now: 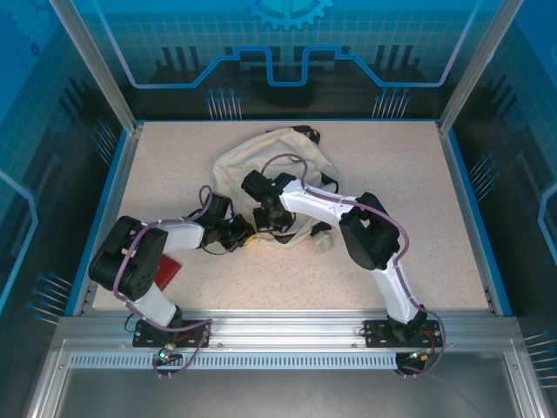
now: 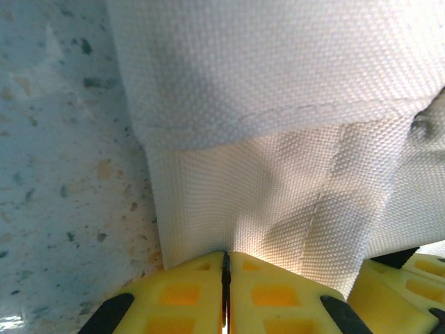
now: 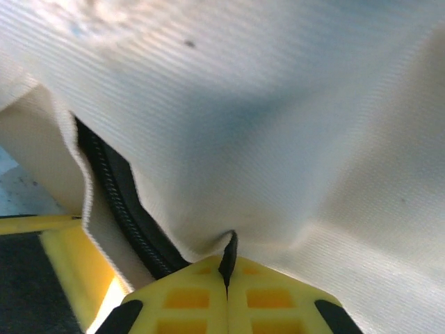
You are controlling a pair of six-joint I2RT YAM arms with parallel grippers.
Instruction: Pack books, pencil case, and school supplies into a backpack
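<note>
The cream-white backpack lies crumpled in the middle of the table. My left gripper is at its near left edge, with its yellow fingers shut on a fold of the woven fabric. My right gripper is just beside it, over the bag's near side. It is shut on the black zip pull next to a black zip line. The books and the pencil case are out of view.
A flat red thing lies on the table under the left arm; I cannot tell what it is. The bag's small beige tag hangs beside the right arm. Blue walls edge the speckled table.
</note>
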